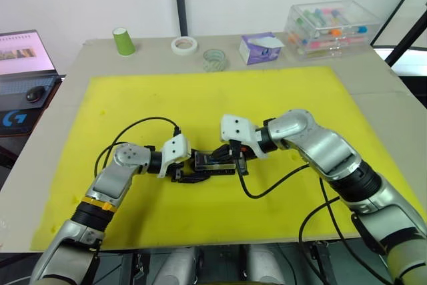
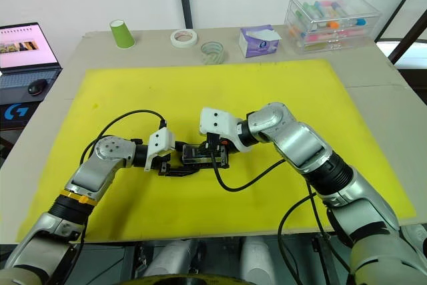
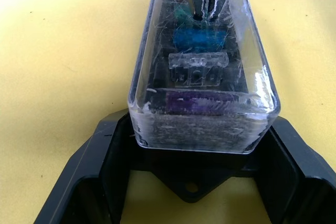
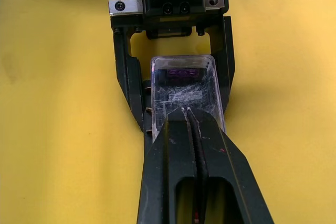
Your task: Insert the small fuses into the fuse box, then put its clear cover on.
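The left wrist view is showing the clear cover point(image 3: 202, 72) sitting over the fuse box point(image 3: 189, 182), with the small fuses point(image 3: 198, 38) showing through its scratched top: a purple one nearest the camera, then a grey-clear one, a blue-teal one and a green one farther along. The left tool point(image 3: 191, 156) is standing wide, its two black fingers point(image 3: 100, 166) reaching along either side of the covered box's near end; whether they are touching its sides is hard to tell. A mounting tab with a small hole is poking out between them.

In the right wrist view the right tool point(image 4: 190, 109) is narrowed to a slit, its fingertips point(image 4: 182, 116) pressed together and resting on top of the cover point(image 4: 185, 85), gripping nothing. Beyond it the left tool point(image 4: 173, 61) is framing the far end of the box.

From the head views, the covered box point(image 2: 200, 156) is lying near the middle of the yellow mat point(image 2: 213, 85) on the tabletop point(image 2: 373, 78), between the two tools that are meeting over it, the left tool point(image 2: 175, 166) on one end and the right tool point(image 2: 215, 155) on the other.

Along the far edge of the tabletop are standing a green cup point(image 2: 121, 33), a white tape roll point(image 2: 183, 37), a clear tape roll point(image 2: 212, 51), a purple tissue box point(image 2: 259, 40) and a clear plastic case of coloured tubes point(image 2: 331, 20). A laptop point(image 2: 23, 48) with a mouse point(image 2: 37, 86) is sitting off the robot's left side.
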